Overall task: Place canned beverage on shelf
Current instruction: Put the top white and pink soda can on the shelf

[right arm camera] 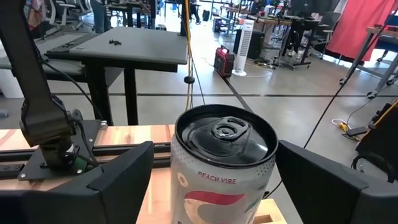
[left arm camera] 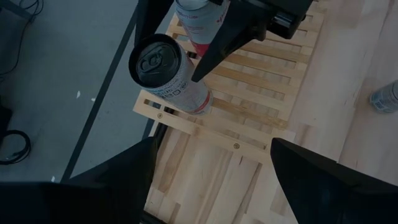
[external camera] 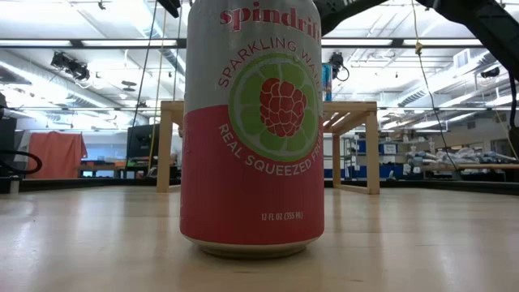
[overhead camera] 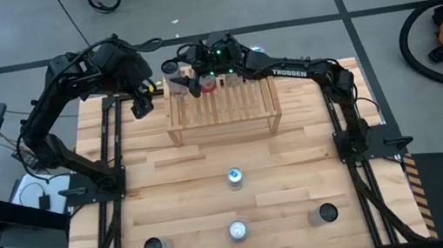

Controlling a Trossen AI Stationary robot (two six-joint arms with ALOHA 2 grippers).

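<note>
Pale natural-wood slatted shelf [overhead camera: 221, 106] stands at the far side of the butcher-block table [overhead camera: 170, 193]. On its left end stands a white-and-red can with a dark top [left arm camera: 166, 71], and just beside it a second red-and-white can [overhead camera: 194, 82]. The right gripper [overhead camera: 189, 69] reaches over that end; its dark fingers [right arm camera: 118, 180] flank a can marked "peach vibe" [right arm camera: 224, 163], spread wide with gaps either side, not clamping it. The left gripper [overhead camera: 142, 109] hovers just off the shelf's left end, jaws part open and empty. Four more cans stand on the near table, among them a silver-topped one [overhead camera: 235, 177]. A pink raspberry-lime sparkling-water can [external camera: 252, 130] fills the low view.
</note>
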